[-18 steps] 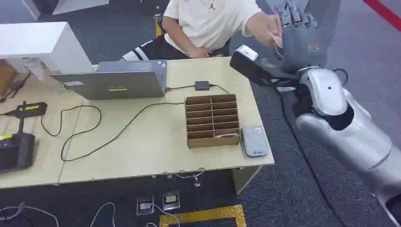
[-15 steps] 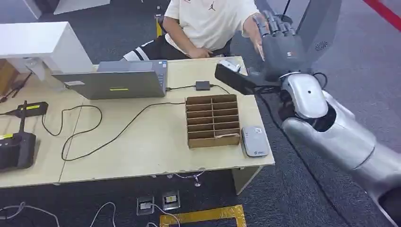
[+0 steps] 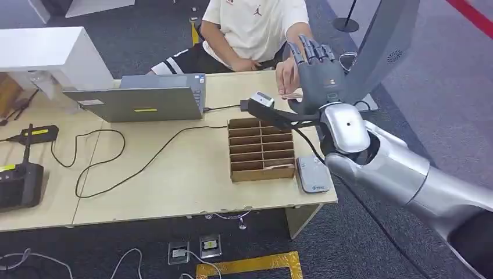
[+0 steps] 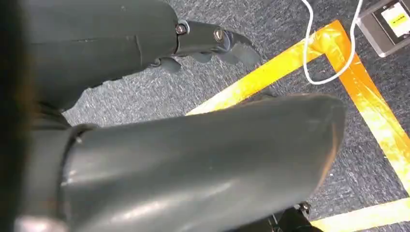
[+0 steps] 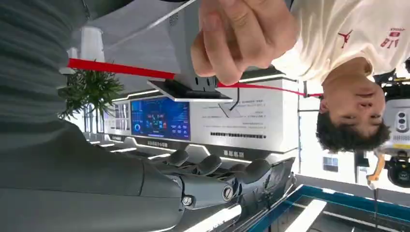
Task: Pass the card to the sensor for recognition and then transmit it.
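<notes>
Right hand [image 3: 317,78] raised upper right of centre, fingers straight and apart, holding nothing; card [image 3: 290,94] pinched in person's hand [image 3: 286,77] just beside it; sensor [image 3: 313,174] flat at table's [image 3: 174,174] right edge; left hand [image 4: 212,43] slightly curled, empty.

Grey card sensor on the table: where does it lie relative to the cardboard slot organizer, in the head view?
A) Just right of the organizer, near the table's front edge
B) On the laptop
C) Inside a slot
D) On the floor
A: the grey card sensor lies flat on the table beside the cardboard slot organizer, at its right side.
</notes>
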Robot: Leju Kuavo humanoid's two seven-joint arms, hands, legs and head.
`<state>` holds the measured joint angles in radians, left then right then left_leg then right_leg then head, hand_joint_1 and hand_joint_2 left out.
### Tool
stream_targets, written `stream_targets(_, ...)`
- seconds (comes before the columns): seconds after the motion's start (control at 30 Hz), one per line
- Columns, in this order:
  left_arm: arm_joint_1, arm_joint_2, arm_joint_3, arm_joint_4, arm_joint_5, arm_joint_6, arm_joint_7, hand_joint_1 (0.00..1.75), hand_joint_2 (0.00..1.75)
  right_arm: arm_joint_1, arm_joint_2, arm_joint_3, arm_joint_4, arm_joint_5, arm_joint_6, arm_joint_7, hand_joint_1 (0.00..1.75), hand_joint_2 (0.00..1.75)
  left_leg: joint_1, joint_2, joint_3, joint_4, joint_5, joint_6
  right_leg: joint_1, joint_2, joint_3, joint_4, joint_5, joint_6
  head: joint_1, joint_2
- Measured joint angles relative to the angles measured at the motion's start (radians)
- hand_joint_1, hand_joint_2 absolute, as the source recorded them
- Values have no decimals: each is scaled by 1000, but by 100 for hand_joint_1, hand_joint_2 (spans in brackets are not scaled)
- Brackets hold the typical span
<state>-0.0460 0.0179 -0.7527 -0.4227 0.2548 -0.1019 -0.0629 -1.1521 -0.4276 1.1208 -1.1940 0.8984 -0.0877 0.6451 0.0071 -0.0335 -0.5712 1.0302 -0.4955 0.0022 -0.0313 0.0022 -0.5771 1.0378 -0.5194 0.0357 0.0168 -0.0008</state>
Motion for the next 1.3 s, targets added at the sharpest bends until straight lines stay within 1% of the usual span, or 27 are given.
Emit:
stream_targets(0.33, 0, 5, 0, 0, 3, 0, 0, 0, 0, -2, 4, 36, 34, 5, -8, 0, 2, 175, 0, 0, 0, 0, 0, 0, 0, 0, 0, 0, 0, 0, 0, 0)
stream_targets(0.37, 0, 5, 0, 0, 7, 0, -2, 0, 0, -2, 6, 36, 37, 9, -13, 0, 117, 175, 0, 0, 0, 0, 0, 0, 0, 0, 0, 0, 0, 0, 0, 0)
stream_targets(0.4, 0, 5, 0, 0, 8, 0, -3, 0, 0, -2, 8, 36, 40, 10, -15, 0, 169, 175, 0, 0, 0, 0, 0, 0, 0, 0, 0, 0, 0, 0, 0, 0)
stream_targets(0.67, 0, 5, -1, 0, 8, 0, -3, 0, 0, -2, 8, 37, 40, 10, -16, 0, 169, 175, 0, 0, 0, 0, 0, 0, 0, 0, 0, 0, 0, 0, 0, 0)
stream_targets(0.7, 0, 5, -1, 0, 8, 0, -3, 0, 0, -2, 8, 37, 40, 10, -16, 0, 175, 175, 0, 0, 0, 0, 0, 0, 0, 0, 0, 0, 0, 0, 0, 0)
stream_targets(0.73, 0, 5, -1, 0, 9, 0, -3, 0, 0, -2, 9, 37, 42, 10, -16, 0, 175, 175, 0, 0, 0, 0, 0, 0, 0, 0, 0, 0, 0, 0, 0, 0)
stream_targets(0.77, 0, 5, -4, 0, 8, 0, -5, 0, 0, -2, 14, 37, 49, 7, -20, 0, 168, 175, 0, 0, 1, 0, 0, 0, 0, 1, 0, 0, 0, 0, 0, 0)
stream_targets(0.8, 0, 5, -5, 0, 8, 0, -5, 0, 0, -2, 15, 37, 50, 6, -21, 0, 166, 175, 0, 0, 1, 0, 0, 0, 0, 1, 0, 0, 0, 0, 0, 0)
stream_targets(0.83, 0, 5, -13, -4, -1, 0, -5, 0, 0, -2, 23, 37, 59, 4, -22, 0, 175, 175, 0, 0, 1, 0, 0, 0, 0, 1, 0, 0, 0, 0, 0, 0)
stream_targets(0.87, 1, 5, -24, -19, -14, 0, 2, 0, 0, -2, 25, 37, 68, -8, -22, 0, 175, 175, 0, 1, 1, 0, 0, 0, 0, 1, 0, 0, 0, 0, 0, 0)
stream_targets(1.0, 5, 8, -27, -37, -29, 0, 15, 0, 0, -2, 25, 39, 74, -27, -22, 0, 175, 175, 0, 1, 1, 0, 0, 0, 0, 1, 0, 0, 0, 0, 0, 0)
stream_targets(1.3, 11, 11, -33, -64, -60, 0, 26, 0, 0, -1, 25, 62, 83, -65, -35, 0, 175, 175, 0, 1, 1, 0, 0, 0, 0, 1, 0, 0, 0, 0, 0, 0)
